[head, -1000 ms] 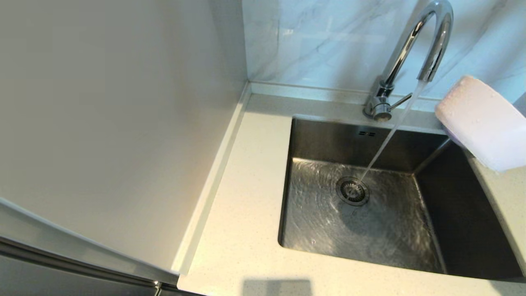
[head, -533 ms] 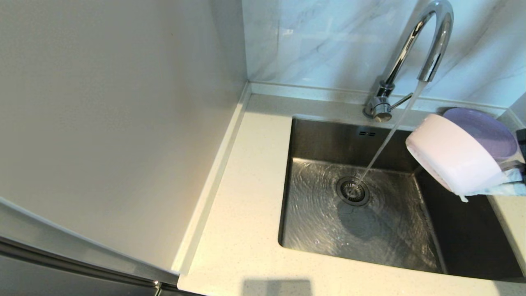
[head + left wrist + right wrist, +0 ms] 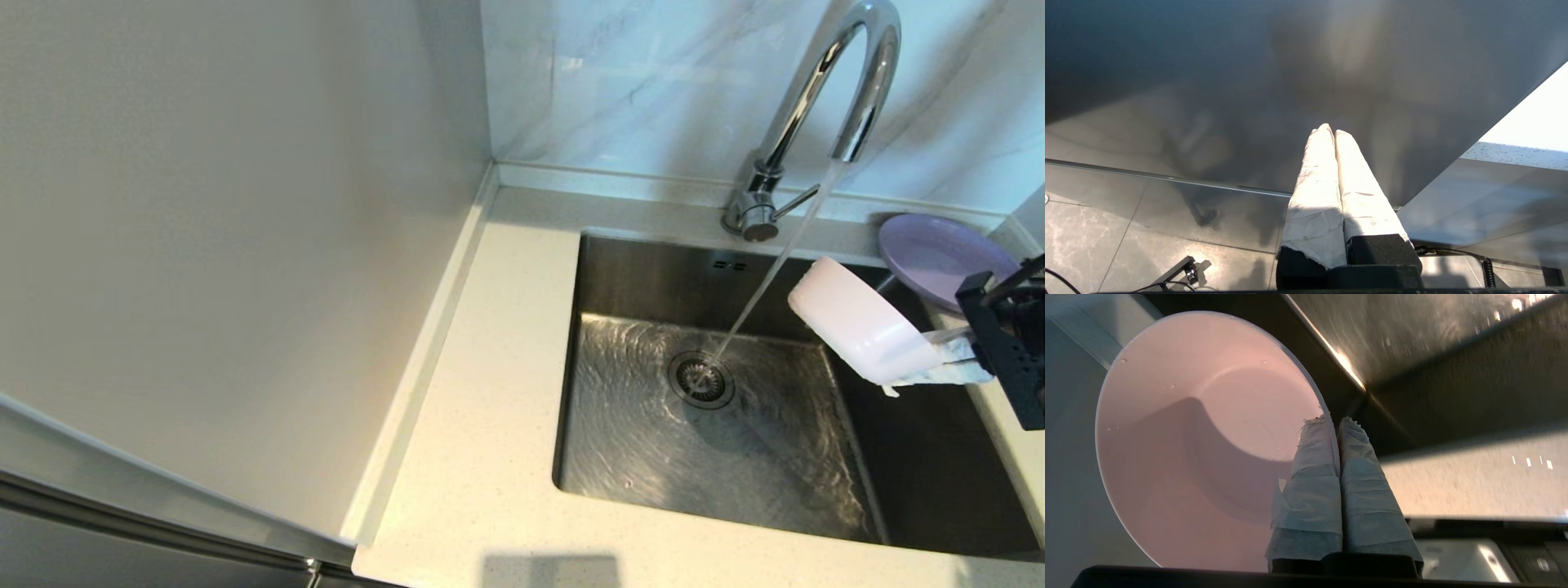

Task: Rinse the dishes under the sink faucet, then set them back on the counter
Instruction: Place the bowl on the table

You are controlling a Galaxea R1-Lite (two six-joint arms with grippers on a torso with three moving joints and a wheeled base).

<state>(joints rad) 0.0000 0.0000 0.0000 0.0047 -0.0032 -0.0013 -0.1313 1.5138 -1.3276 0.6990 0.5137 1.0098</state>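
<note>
My right gripper (image 3: 939, 359) (image 3: 1333, 421) is shut on the rim of the pale pink bowl (image 3: 857, 322) (image 3: 1208, 445). It holds the bowl tilted on its side over the right part of the sink (image 3: 645, 278). Water runs from the chrome faucet (image 3: 849, 82) down to the drain strainer (image 3: 700, 380), just left of the bowl. The lilac plate (image 3: 943, 257) lies on the counter (image 3: 482, 457) at the sink's far right corner. My left gripper (image 3: 1331, 130) is shut and empty, parked beside a dark cabinet front.
A tall pale panel (image 3: 229, 245) stands along the counter's left side. The marble-veined wall (image 3: 637, 82) rises behind the faucet. The faucet's thin lever (image 3: 796, 202) points right. Off-white counter runs left of and in front of the sink.
The pink bowl has come down and to the left, from high over the right counter toward the water stream above the sink. The lilac plate and my right gripper have come into view.
</note>
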